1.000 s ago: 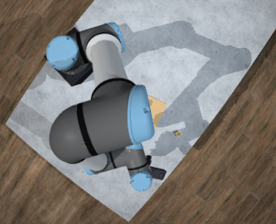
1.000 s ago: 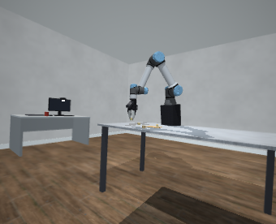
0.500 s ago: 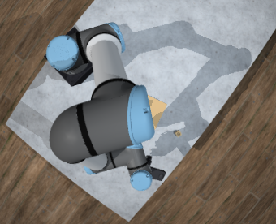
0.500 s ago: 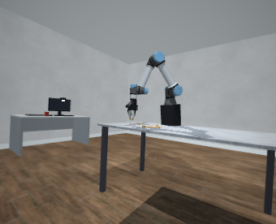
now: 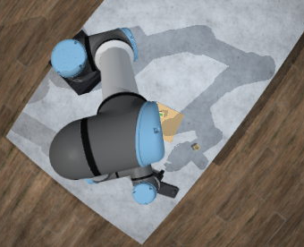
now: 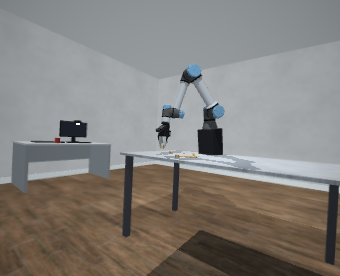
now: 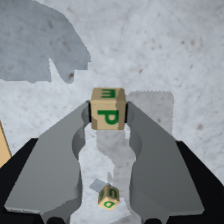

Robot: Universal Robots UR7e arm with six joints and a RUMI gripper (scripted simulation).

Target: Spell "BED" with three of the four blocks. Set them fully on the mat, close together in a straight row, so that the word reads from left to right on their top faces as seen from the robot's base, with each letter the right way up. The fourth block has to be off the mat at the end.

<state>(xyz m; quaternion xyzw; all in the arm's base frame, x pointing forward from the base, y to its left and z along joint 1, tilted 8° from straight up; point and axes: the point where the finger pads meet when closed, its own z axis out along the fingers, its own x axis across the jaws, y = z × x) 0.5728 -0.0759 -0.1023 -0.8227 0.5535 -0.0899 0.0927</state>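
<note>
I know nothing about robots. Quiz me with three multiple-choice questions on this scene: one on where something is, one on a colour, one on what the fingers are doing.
1. Where is the held block?
A. on the mat
B. in the air above the table
C. on the floor

2. What colour are its letters?
A. green
B. red
C. blue

3. The gripper is
A. wide open
B. shut on nothing
C. shut on the block

Answers: 1 B, the table and another block show below it; 2 A, a green P faces the wrist camera; 3 C, both fingers press its sides.

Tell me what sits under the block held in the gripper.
The gripper holds a block showing P above the grey table top. Lower in the wrist view another block lies on the table. The mat is mostly hidden there.
</note>
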